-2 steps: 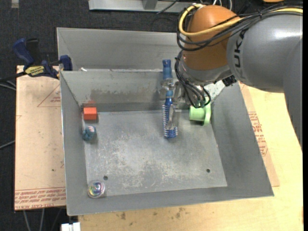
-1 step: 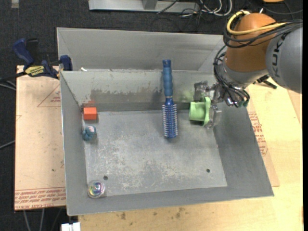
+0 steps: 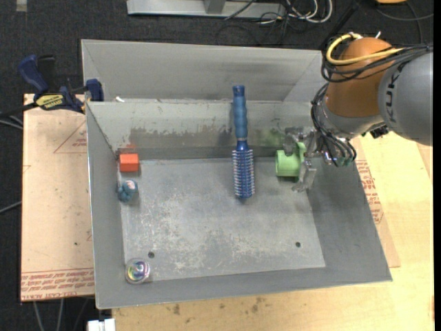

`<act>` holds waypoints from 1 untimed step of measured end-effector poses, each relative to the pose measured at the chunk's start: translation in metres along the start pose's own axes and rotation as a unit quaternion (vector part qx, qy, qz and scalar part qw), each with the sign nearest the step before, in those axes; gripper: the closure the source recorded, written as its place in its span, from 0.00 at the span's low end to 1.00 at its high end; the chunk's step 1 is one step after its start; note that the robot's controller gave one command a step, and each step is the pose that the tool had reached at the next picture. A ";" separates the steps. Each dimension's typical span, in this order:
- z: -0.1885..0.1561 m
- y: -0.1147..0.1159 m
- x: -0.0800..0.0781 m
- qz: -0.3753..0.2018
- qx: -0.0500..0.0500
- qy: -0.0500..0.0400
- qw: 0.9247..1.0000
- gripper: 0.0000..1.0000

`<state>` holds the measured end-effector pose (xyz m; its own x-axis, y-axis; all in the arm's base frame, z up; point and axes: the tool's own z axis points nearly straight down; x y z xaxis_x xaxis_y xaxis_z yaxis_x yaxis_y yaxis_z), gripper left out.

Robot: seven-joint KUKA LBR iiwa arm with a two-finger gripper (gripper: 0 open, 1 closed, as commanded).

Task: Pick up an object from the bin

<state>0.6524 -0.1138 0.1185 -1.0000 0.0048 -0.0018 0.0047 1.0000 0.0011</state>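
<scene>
My gripper (image 3: pixel 305 167) hangs low at the right end of the bin floor, close to the back wall. A small green block-like thing (image 3: pixel 285 163) lies right against its left side; I cannot make out whether it is gripped or only touched. A blue hairbrush (image 3: pixel 241 158) lies a little further left, with its handle leaning up the back wall and its bristle head on the floor.
An orange-red block (image 3: pixel 129 162) and a small blue thing (image 3: pixel 127 191) lie at the far left by the wall. A shiny round thing (image 3: pixel 137 271) sits in the front left corner. The arm with its orange cover comes in over the right rim.
</scene>
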 end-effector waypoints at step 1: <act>0.014 -0.027 -0.004 0.026 0.000 -0.001 1.000 0.00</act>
<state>0.6563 -0.1403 0.1049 -0.9983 0.0576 -0.0036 0.0576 0.9983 0.0005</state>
